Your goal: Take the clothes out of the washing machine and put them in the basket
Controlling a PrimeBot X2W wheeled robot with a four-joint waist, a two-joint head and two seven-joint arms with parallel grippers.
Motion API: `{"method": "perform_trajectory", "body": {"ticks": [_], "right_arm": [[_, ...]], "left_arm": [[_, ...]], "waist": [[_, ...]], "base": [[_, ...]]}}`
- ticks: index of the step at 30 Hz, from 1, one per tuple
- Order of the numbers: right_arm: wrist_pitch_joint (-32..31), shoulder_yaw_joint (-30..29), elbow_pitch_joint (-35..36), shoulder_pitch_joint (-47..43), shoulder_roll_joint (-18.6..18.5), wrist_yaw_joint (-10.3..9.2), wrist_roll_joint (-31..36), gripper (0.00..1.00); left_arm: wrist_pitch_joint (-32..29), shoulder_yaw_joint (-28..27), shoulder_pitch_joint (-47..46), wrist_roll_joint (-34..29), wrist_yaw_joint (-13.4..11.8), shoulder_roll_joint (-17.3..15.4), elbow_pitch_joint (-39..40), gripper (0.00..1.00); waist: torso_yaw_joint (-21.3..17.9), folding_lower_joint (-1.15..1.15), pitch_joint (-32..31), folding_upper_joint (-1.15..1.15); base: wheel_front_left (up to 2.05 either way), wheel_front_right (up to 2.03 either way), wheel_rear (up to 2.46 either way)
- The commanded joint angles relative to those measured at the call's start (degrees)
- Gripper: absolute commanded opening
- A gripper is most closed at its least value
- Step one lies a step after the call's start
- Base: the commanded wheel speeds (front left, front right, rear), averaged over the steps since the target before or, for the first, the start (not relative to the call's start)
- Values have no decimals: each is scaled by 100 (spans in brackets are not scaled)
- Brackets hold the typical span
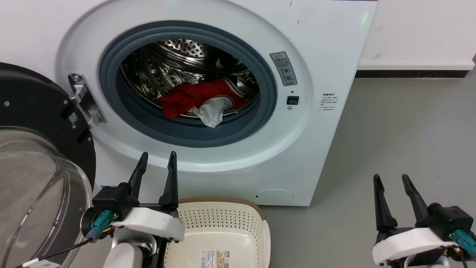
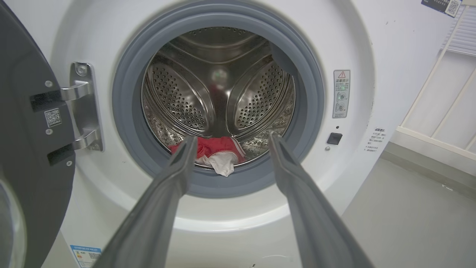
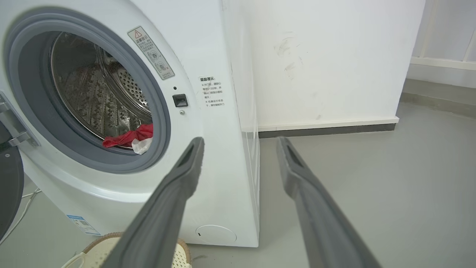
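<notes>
Hiding partly behind left fingers (image 2: 181, 163): clothes (image 2: 217, 146)

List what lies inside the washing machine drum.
A red garment and a white fabric piece lie at the front lip of the drum, the white piece drooping onto the grey ring. Anything beneath them is covered.

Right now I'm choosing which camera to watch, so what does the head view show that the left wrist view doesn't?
Head view's extra: the basket on the floor and the open right gripper. Left wrist view's extra: a white railing off to the side. Shared: the washing machine with its door open, the red and white clothes in the drum, and the open left gripper.
</notes>
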State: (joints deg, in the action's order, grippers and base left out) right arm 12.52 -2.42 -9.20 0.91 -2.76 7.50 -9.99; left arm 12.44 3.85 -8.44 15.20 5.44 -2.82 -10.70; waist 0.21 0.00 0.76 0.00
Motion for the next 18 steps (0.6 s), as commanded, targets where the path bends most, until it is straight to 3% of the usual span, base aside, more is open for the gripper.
{"method": "perform_trajectory", "body": {"ticks": [1, 18], "right_arm": [[55, -8, -10, -10, -21, -1, 156, 100], [237, -1, -244, 31, -20, -2, 836, 100]], "left_arm": [[63, 17, -60, -150, -34, -10, 3, 100], [250, -3, -55, -832, -78, -10, -57, 100]], "waist": [[0, 0, -2, 0], [12, 0, -5, 0]], "base": [[0, 0, 0], [0, 0, 0]]}}
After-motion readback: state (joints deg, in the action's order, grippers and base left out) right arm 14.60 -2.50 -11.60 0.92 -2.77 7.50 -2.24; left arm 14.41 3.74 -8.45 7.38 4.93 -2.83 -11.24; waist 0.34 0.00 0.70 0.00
